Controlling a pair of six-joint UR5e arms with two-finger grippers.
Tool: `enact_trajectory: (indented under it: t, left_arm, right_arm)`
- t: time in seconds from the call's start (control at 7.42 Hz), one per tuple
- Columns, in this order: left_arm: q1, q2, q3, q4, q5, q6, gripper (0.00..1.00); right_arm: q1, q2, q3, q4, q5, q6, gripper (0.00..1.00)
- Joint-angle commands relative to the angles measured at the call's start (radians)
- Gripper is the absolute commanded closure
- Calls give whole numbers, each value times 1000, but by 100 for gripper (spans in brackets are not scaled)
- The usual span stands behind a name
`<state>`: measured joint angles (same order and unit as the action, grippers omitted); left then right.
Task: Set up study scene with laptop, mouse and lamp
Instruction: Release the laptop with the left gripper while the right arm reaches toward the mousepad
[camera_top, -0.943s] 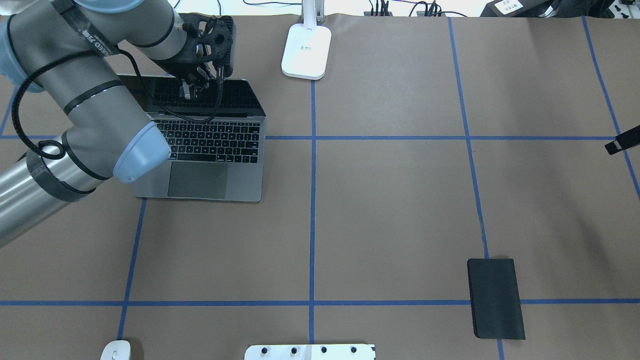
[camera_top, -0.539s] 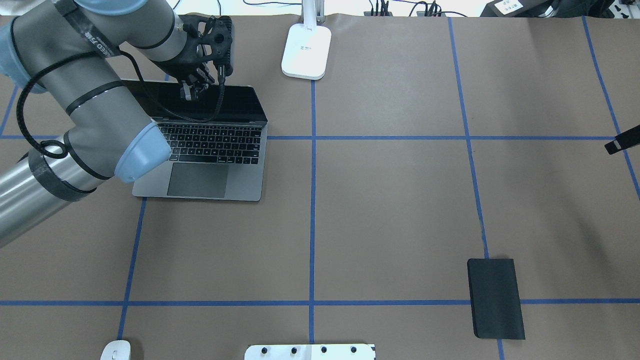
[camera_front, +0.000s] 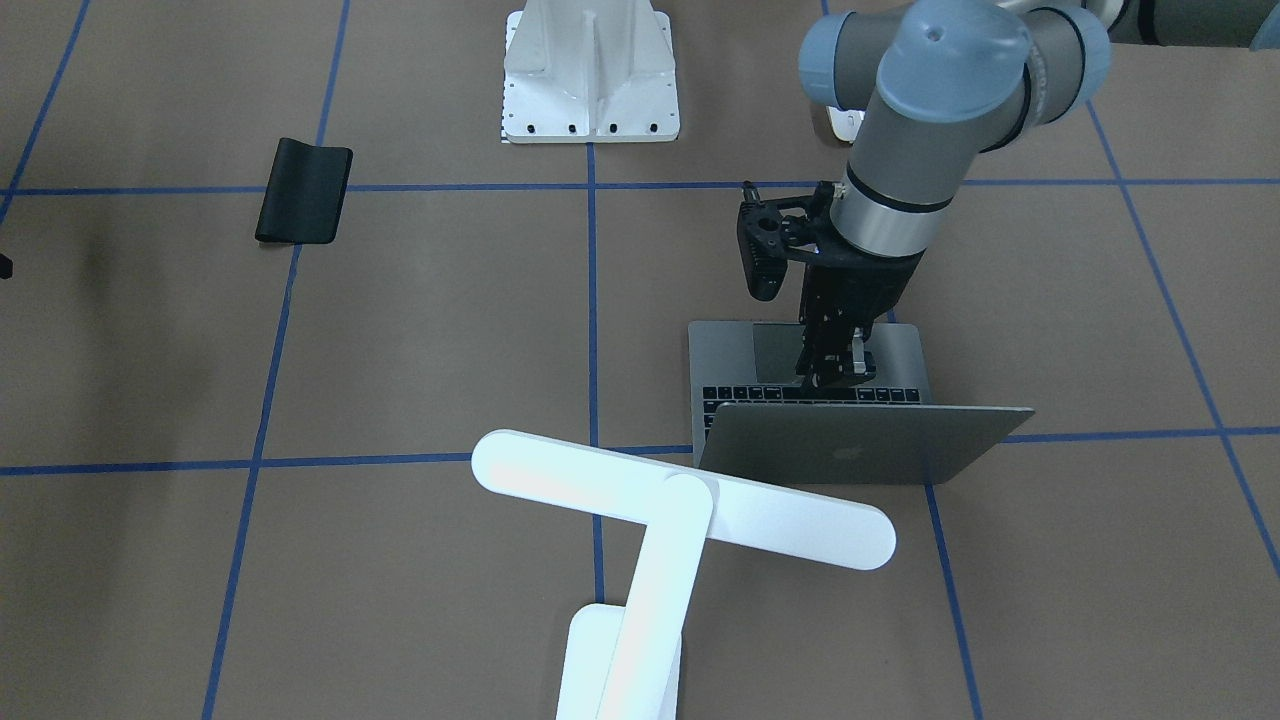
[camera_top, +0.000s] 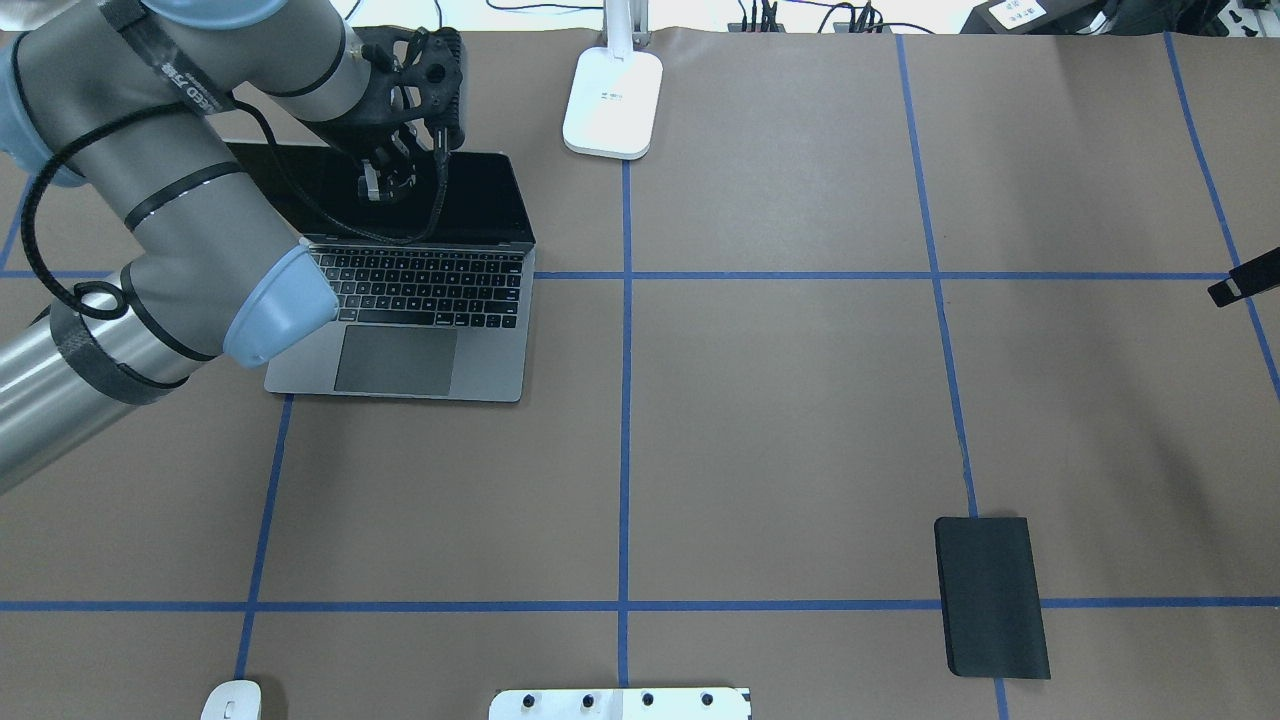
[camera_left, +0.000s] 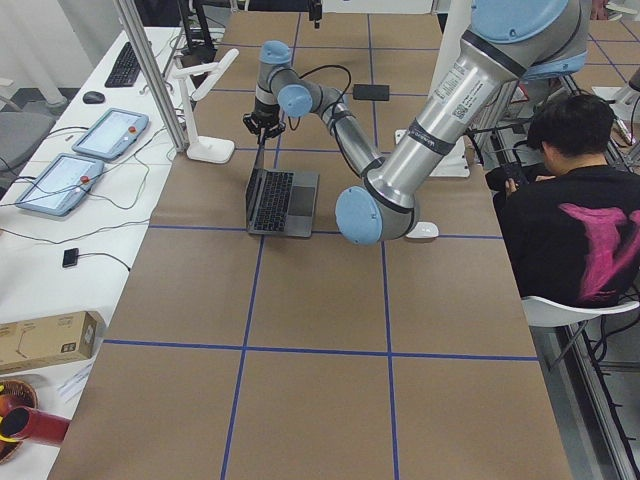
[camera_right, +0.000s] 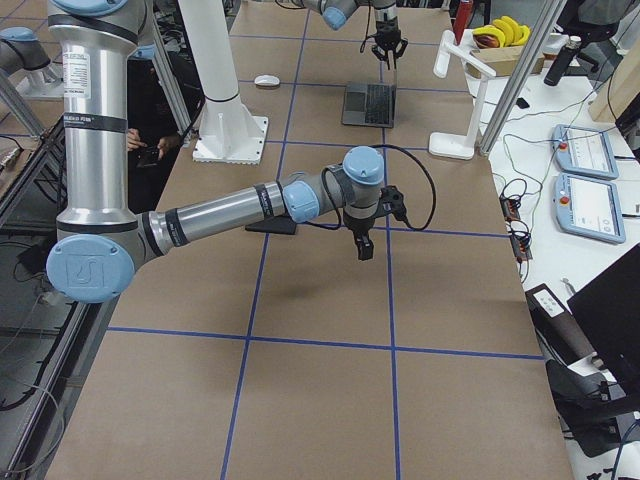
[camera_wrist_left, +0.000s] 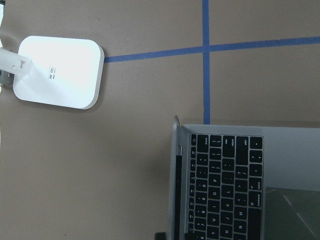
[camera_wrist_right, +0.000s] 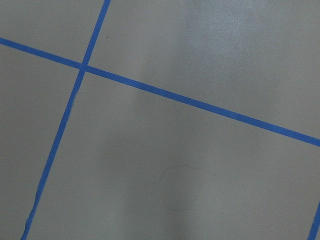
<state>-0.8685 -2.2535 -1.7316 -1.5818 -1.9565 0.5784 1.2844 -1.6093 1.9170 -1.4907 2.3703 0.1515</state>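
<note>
On the worktop (camera_top: 780, 420) one grey laptop (camera_top: 395, 358), one white mouse (camera_top: 232, 700), one white lamp (camera_top: 612, 100), one black pad (camera_top: 990, 597), one white pedestal (camera_top: 620, 704), two robot arms (camera_top: 170, 190), one seated person (camera_left: 575, 220), two tablets (camera_left: 110, 133) on a side table (camera_left: 40, 250)

We saw only a sliver of the mouse (camera_top: 232, 700) at the overhead view's lower edge, with the white pedestal (camera_top: 620, 704) cut off there too. The left arm (camera_top: 170, 180) hid one side of the laptop (camera_top: 440, 300). We could not tell whether the left gripper (camera_top: 383, 186) clasped the lid. The right gripper (camera_top: 1240, 290) was a mere tip at the edge.
</note>
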Motion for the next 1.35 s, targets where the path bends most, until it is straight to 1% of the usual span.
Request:
enact_trajectory:
  t: [0.0,0.13,0.27,0.4,0.54,0.67,0.81,0.94,1.08,1.21]
  left_arm:
    - [-30,14,-48,9,-8,1,22]
    - [-30,50,-75,9,-10,-2,15]
    - [-30,130,-164,11,-15,-58,3]
    - [-32,243,-248,9,-78,-175,1]
    - [-36,352,-316,5,-113,-312,0]
    - [-38,453,-379,2,-116,-460,0]
    - [-38,532,-413,-3,-124,-629,0]
    - [-38,595,-433,-7,-134,-781,0]
    - [-37,633,-457,-15,-160,-989,0]
    - [-33,700,-480,-79,-170,-1208,0]
  right_arm:
    - [0,21,4,0,0,2,0]
    - [-11,43,-4,0,0,6,0]
    - [-29,34,-10,-5,6,13,0]
    - [-40,26,-7,-13,41,14,1]
    - [-104,26,-1,-4,68,14,1]
    - [-149,17,25,-2,70,34,1]
    - [-208,-3,54,-6,70,78,5]
    - [-243,-1,72,-5,69,182,7]
    - [-270,-4,106,-6,69,251,6]
    - [-304,-18,114,-10,64,294,4]
